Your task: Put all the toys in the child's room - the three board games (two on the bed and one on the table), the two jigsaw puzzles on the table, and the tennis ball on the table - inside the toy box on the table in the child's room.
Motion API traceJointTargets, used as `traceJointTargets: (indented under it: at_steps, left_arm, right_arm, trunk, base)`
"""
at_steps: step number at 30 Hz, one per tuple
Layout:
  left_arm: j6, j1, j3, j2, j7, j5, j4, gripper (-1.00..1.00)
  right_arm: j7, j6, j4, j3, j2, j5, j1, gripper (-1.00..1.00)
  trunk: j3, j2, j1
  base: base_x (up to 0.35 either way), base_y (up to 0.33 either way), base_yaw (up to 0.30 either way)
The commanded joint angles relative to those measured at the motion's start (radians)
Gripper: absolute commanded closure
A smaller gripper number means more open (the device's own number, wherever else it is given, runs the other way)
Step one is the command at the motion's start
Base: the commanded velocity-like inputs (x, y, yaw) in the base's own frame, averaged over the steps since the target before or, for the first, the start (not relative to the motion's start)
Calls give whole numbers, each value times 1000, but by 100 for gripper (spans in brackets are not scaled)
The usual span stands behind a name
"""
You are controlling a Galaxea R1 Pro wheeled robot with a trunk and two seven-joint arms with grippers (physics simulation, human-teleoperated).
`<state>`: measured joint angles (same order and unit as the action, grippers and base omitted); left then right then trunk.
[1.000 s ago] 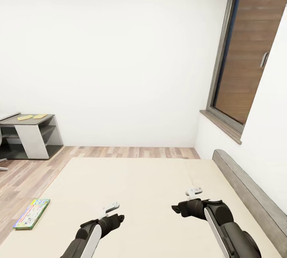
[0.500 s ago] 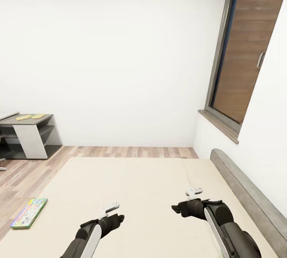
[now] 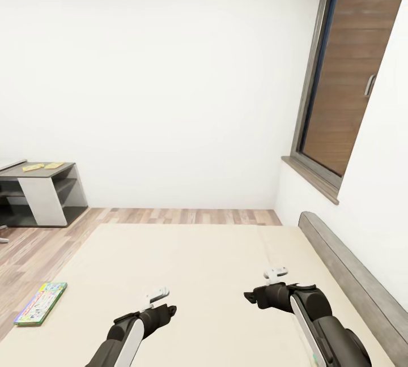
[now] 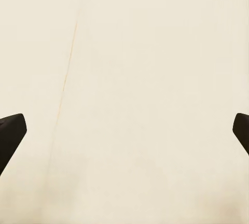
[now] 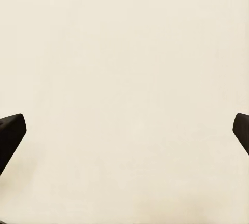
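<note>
A green-edged illustrated board game [image 3: 41,303] lies flat at the left edge of the beige bed [image 3: 198,259], well to the left of both arms. My left gripper [image 3: 161,311] hangs over the mattress near the front, and its wrist view [image 4: 124,136] has the dark fingertips [image 4: 11,130] wide apart with bare mattress between them. My right gripper [image 3: 259,298] is over the mattress further right, open and empty in its own view [image 5: 124,136]. Far off at the left, the dark grey cabinet end of the table [image 3: 45,194] carries two flat yellowish items [image 3: 44,166].
The grey headboard [image 3: 345,276] runs along the bed's right side under a tall dark-framed window [image 3: 351,72]. Wood-plank floor [image 3: 34,242] lies between bed and table. A white wall [image 3: 158,84] closes the room behind.
The whole picture has shifted a little to the left since a second ago, so the camera turned slightly; both arms hold the same pose and the board game has not moved on the bed.
</note>
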<state>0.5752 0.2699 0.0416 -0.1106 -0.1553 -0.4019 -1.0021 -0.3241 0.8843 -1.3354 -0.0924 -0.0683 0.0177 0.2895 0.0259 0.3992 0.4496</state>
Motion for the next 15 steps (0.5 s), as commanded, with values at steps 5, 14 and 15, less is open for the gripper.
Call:
traceJointTargets:
  at_steps: [5,14,15]
  left_arm:
    - [3,0,0,0,-9,-11,-1,-100]
    - [3,0,0,0,-9,-12,-1,-100]
    - [3,0,0,0,-9,-12,-1,-100]
  right_arm:
    - [-3,4,-1,-1,-1,2,0,-100]
    - [-3,4,-1,-1,-1,2,0,-100]
    - [-3,4,-1,-1,-1,2,0,-100]
  trunk:
    - [0,1,0]
    - [0,1,0]
    - [0,1,0]
  base:
    - [-1,-2,0]
    - [0,0,0]
    - [0,0,0]
